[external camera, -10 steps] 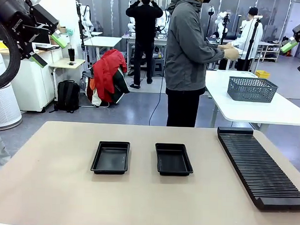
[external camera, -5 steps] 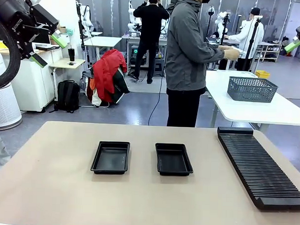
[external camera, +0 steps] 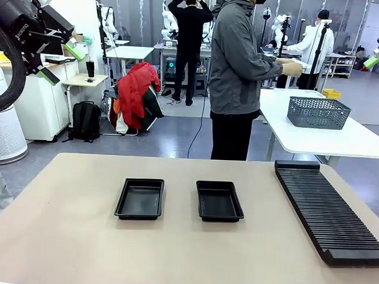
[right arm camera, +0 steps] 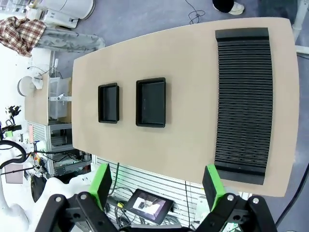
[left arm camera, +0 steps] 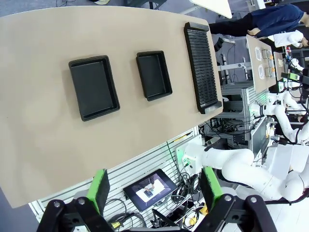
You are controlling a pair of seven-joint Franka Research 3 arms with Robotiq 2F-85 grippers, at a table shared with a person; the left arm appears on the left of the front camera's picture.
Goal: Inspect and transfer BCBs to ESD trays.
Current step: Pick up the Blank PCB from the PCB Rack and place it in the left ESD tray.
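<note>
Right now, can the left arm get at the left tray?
Probably yes: the left tool hangs open high above the table, and nothing lies in or over the left tray.

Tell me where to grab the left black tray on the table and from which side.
On the left tray, probably the raised rim along a long side, coming straight down, one finger inside the wall, one outside. It lies flat and empty on the table, so that flared rim is the only part standing up.
</note>
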